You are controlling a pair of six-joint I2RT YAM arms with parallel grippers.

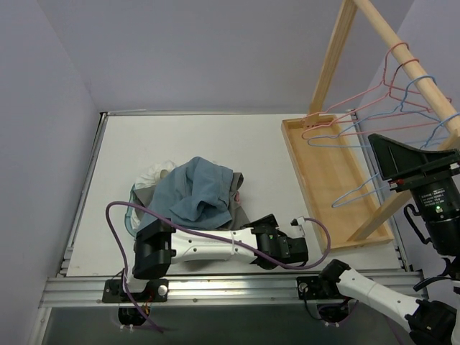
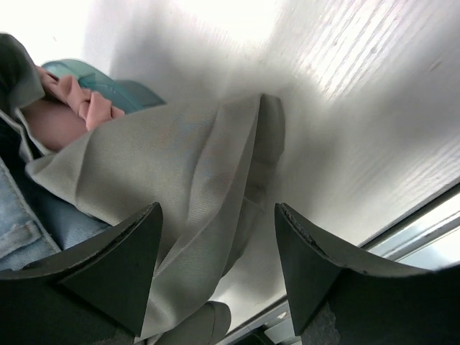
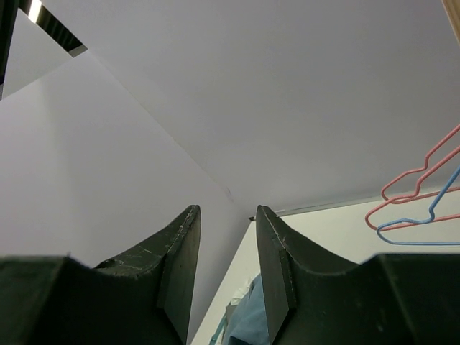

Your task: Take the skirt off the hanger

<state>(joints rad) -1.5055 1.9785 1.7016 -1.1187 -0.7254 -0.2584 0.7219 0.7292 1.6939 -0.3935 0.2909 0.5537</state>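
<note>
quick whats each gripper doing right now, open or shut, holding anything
Left gripper: open, jaws wide apart over grey cloth, not gripping it.
Right gripper: open by a narrow gap, holding nothing.

Grey skirt — crumpled, at clothes pile edge on table; pink, blue wire hangers — on wooden rail.

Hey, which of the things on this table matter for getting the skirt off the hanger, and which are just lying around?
For the job: grey garment, probably the skirt; left gripper, open over the garment.

Just lying about: blue garment; white cloth; wooden rack; spare wire hangers; right gripper, raised and empty.
</note>
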